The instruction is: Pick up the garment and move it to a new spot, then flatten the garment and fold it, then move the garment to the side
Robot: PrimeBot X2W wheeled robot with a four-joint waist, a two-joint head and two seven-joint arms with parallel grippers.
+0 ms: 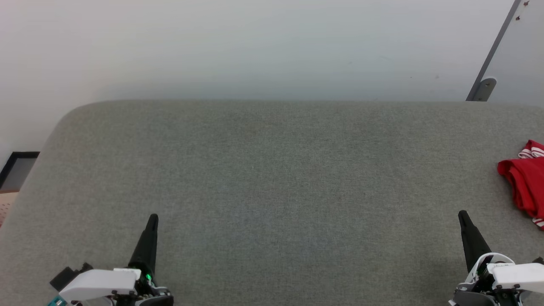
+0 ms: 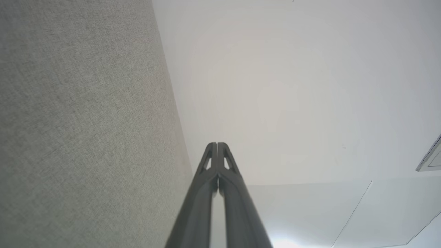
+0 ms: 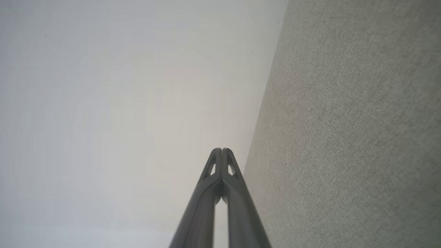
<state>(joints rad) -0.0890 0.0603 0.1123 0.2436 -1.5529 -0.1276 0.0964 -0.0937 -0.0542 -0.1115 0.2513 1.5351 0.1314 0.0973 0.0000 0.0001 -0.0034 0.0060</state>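
Red garment (image 1: 525, 182), red-white striped trim (image 1: 533, 150); grey, perhaps flecked surface (image 1: 272, 170)

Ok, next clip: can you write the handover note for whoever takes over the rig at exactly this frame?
Left gripper: fingers shut, holding nothing, low over the near left of the grey surface.
Right gripper: fingers shut, holding nothing, near right.
Garment: red, folded into a bundle at the surface's far right, partly cut off by the head view's edge, apart from both grippers.
Done: the garment is folded and set aside.
Left: nothing.
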